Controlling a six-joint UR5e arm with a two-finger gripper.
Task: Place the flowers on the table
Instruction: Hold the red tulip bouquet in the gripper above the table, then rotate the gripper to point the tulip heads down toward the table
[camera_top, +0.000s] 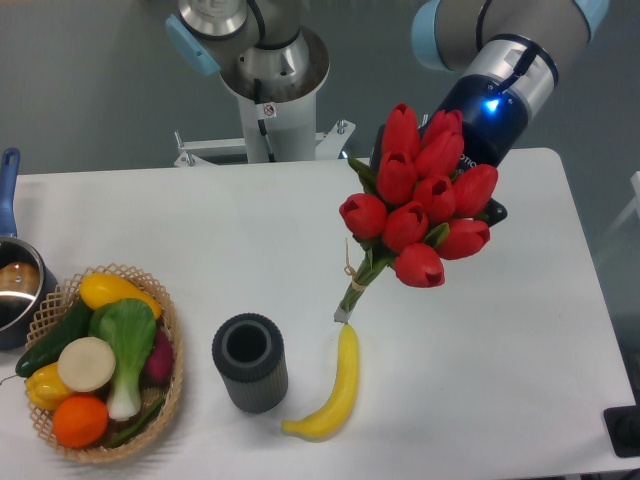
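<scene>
Red tulip bunch (425, 195) held above the white matte table (520, 330), long axis diagonal: blooms upper right, string-tied green stems pointing lower left, tips high up, only in line with a curved yellow banana (335, 395) in the picture. Gripper (470, 160) hidden behind the blooms; finger opening cannot be told.

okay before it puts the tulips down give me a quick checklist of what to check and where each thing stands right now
1. Tulips off the table: ok, stem tips high above it.
2. Claw grip on the bunch: cannot tell, blooms hide the claw.
3. Bare table to the bunch's right: ok.
4. Dark cylindrical cup apart from the stems: ok.
5. Vegetable basket and pot well away: ok.
</scene>
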